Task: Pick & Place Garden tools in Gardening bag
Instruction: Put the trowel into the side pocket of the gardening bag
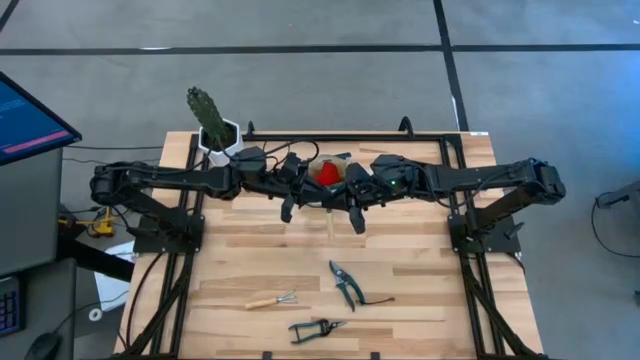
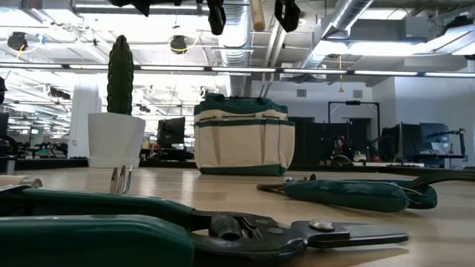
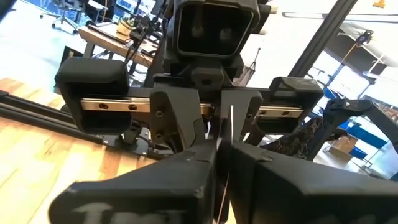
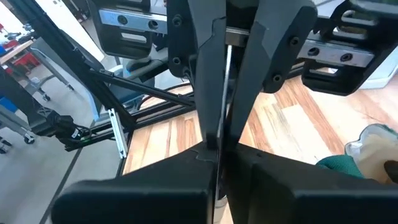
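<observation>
Overhead and table-level views share the bag [image 2: 243, 133] – wrists face each other

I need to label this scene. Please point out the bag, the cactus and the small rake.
bag [image 2: 243, 141]: low view, front canvas panel.
cactus [image 2: 120, 74]: low view, middle of the green stem.
rake [image 1: 272, 300]: high view, where handle meets tines.

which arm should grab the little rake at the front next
Left, probably. The rake lies left of the middle of the table, on that arm's side. The left gripper and right gripper are high over the bag, shut on a wooden-handled tool, so one must let go first.
</observation>
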`<state>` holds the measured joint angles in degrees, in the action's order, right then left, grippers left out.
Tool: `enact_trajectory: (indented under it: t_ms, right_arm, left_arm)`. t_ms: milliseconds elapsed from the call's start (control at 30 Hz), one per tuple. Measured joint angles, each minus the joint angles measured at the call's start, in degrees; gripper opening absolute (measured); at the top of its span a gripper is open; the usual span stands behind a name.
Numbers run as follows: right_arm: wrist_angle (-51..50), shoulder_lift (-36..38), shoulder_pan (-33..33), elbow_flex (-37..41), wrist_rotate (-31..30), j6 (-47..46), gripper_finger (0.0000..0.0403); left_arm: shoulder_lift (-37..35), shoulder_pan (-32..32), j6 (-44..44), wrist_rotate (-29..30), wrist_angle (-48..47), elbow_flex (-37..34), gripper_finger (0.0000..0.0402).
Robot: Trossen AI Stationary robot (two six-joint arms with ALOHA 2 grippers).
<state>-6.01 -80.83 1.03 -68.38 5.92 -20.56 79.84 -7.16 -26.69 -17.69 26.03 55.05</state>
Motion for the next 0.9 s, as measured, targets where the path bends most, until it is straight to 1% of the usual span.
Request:
enact_trajectory:
  t_ms: [167,400,433,500,600,767,867,900]
  right_arm:
    - [0.7,0.5,0.1,0.0,-0.8,1.3,0.0002]
    - [0.5,3.3,0.1,0.0,-5.0,4.2,0.0001]
    - [-1.0,4.2,0.1,0.0,-5.3,4.3,0.0001]
    - [-1.6,5.2,0.2,-0.2,-7.1,4.5,0.0001]
    - [-5.5,7.8,1.0,0.5,-12.2,4.8,0.0]
    - [-6.5,13.0,1.8,6.1,-18.4,2.7,0.0]
    - [-5.5,16.1,2.1,11.9,-22.0,-0.5,0.0]
    - [-3.1,16.6,2.1,13.9,-23.4,-1.5,0.0]
  left_arm:
    - [0.0,0.0,-0.6,1.1,1.2,0.0,0.0036]
    - [-1.8,-1.2,-0.6,2.0,1.3,0.0,0.0094]
    - [-2.3,-1.5,-0.5,2.2,1.0,-0.1,0.0102]
    - [-3.8,-2.4,0.4,2.2,0.8,-0.2,0.0115]
    - [-6.9,-3.5,1.2,1.8,1.7,-0.7,0.013]
    - [-13.4,-5.0,1.1,1.5,0.7,-3.7,0.0136]
    - [-16.6,-5.2,1.1,1.4,1.4,-4.6,0.0133]
    - [-17.7,-5.2,1.1,1.4,1.3,-5.0,0.0132]
